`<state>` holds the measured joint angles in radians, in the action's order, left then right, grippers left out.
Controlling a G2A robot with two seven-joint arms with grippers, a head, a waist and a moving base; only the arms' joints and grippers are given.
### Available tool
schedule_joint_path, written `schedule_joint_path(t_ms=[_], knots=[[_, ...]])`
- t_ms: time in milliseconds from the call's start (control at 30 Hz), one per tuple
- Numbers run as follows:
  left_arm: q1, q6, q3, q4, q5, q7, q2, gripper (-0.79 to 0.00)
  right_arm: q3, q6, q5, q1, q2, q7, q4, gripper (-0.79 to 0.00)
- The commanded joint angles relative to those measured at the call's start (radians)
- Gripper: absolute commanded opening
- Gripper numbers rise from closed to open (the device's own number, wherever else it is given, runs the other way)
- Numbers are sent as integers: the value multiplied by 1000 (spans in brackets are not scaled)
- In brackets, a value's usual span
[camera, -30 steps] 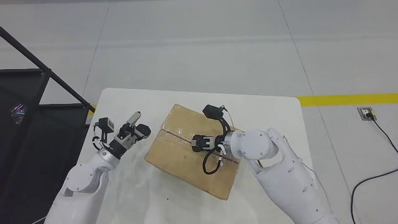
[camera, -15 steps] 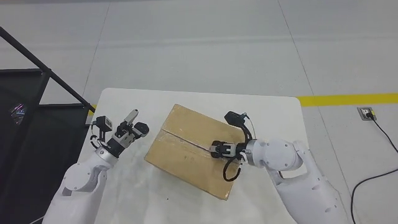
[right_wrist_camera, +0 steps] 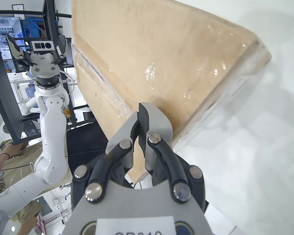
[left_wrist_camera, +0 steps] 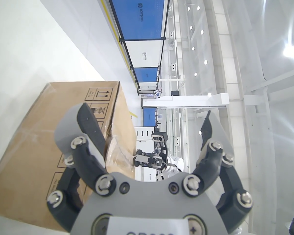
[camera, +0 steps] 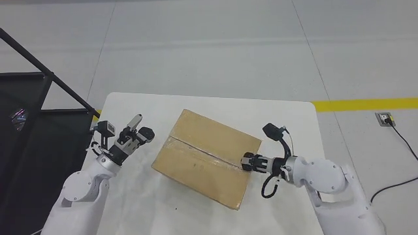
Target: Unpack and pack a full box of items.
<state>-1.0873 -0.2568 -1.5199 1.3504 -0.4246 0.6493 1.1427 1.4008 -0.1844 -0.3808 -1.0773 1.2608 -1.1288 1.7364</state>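
The box (left_wrist_camera: 51, 133) carries framed handling symbols (left_wrist_camera: 100, 94) on its left side, one a pair of upward arrows. The left gripper (left_wrist_camera: 147, 118) and right gripper (right_wrist_camera: 140, 113) each wear a white label (left_wrist_camera: 142, 228), its characters cut off. Far blue panels (left_wrist_camera: 139, 8) bear dark lettering.

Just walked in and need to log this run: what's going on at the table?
The cardboard box lies closed on the white table, clear tape along its middle seam. The right gripper, shut, sits at the seam's end by the box's edge; I can't tell if it touches. The left gripper is open and empty, raised beside the box's opposite side. Nothing is unpacked yet.
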Motion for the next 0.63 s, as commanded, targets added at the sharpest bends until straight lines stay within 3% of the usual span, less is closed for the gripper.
schedule_joint_path(t_ms=[0,133,167,200,233,300,333,500,600], knots=[[2,2,-5,0,-5,0,-1,0,32,22,23,-32,-6,12,20,-785],[10,6,-13,0,-13,-4,-2,0,94,71,93,-86,-12,72,54,-785],[13,7,-15,-1,-16,-6,-2,0,109,81,112,-96,-14,92,59,-742],[15,7,-17,-2,-19,-6,-3,0,124,89,127,-104,-15,118,62,-89],[18,8,-18,-3,-19,-5,-3,0,136,92,146,-110,-15,142,62,0],[20,7,-20,-5,-18,-7,-3,0,136,92,146,-110,-15,142,62,0],[20,8,-19,-4,-18,-7,-3,0,136,93,149,-111,-15,145,63,-728],[20,7,-20,-5,-18,-7,-3,0,136,92,146,-110,-15,142,62,-390],[20,7,-20,-5,-18,-7,-3,0,136,92,146,-110,-15,142,62,-228]])
